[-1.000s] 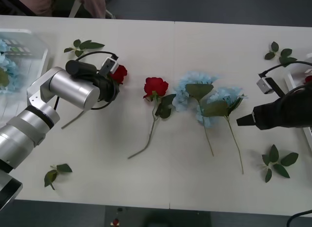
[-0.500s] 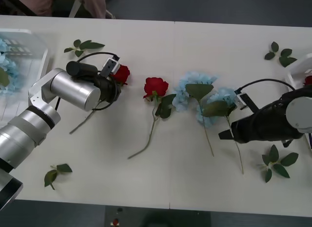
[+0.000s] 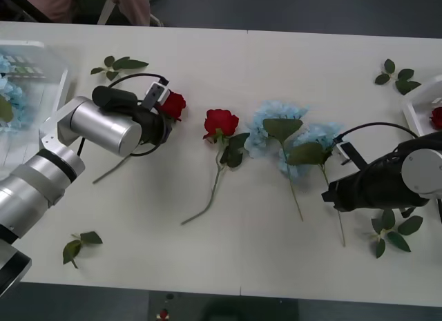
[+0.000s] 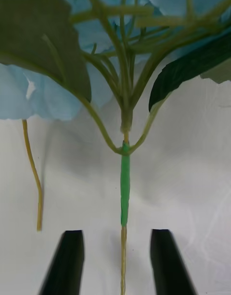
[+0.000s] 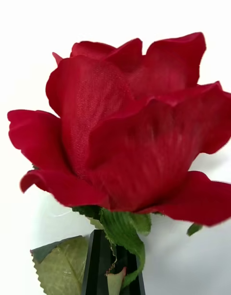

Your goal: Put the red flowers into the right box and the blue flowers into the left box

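Observation:
My left gripper [image 3: 156, 114] is shut on the stem of a red flower [image 3: 173, 103], held just above the table at left centre; up close its bloom [image 5: 134, 127] stands over the black fingers [image 5: 96, 266]. A second red flower [image 3: 221, 121] lies mid-table. Two blue flowers [image 3: 276, 124] [image 3: 319, 136] lie right of it. My right gripper [image 3: 330, 195] is open, its fingers [image 4: 67, 261] on either side of the right blue flower's stem [image 4: 124, 189]. The right box [image 3: 416, 108] holds a red flower [image 3: 436, 117]. The left box [image 3: 43, 76] holds blue flowers [image 3: 5, 93].
Loose green leaf sprigs lie at the back left [image 3: 119, 63], front left [image 3: 79, 243], back right [image 3: 396, 75] and front right [image 3: 395, 231] beside my right arm. A second thin stem [image 4: 32, 179] lies beside the one between my fingers.
My right arm has swung left and down onto the right blue flower's stem. The left arm has barely moved; the held rose's stem shifted slightly.

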